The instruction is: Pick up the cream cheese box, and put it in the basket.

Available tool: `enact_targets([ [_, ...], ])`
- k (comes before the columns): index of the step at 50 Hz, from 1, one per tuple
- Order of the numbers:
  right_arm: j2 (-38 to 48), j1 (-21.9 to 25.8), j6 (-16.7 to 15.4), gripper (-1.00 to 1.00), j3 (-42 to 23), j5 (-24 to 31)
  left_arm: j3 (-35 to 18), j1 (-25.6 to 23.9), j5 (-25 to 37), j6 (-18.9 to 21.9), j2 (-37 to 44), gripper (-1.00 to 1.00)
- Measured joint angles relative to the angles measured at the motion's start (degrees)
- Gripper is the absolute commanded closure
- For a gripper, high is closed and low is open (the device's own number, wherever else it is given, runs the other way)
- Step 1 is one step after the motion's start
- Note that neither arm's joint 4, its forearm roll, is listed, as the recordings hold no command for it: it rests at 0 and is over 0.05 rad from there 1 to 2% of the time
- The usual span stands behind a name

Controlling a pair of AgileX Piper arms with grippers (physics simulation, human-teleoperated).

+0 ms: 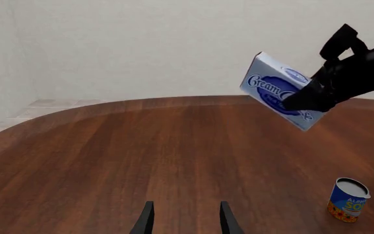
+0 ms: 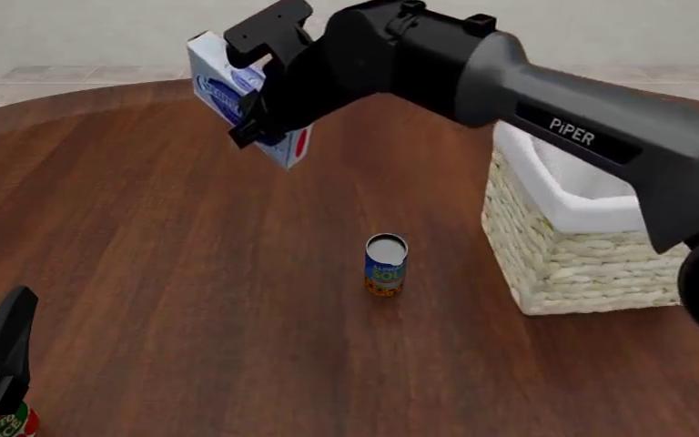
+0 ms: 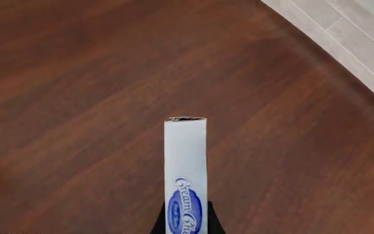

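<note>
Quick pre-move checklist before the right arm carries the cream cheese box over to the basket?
1. Grip: right gripper jaws closed on the cream cheese box: ok.
2. Lift: box held above the table, tilted: ok.
3. Position: box not yet over the basket: not ok.
4. Basket opening free: interior mostly hidden by the arm: cannot tell.
5. Small can stands low on the table, below the held box: ok.
6. Left gripper open, low, away from the box: ok.

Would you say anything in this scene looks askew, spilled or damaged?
Only the cream cheese box sits askew: it hangs tilted in the right gripper, above the table, by intent. The can and basket stand upright, with nothing spilled.
</note>
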Motion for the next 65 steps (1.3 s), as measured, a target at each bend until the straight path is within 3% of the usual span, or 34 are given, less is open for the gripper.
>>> enact_targets([
  [65,-18.14,0.52,3.42,1.0,8.73,-2.43,0.0,0.0,0.0,0.0,0.0,-1.0],
])
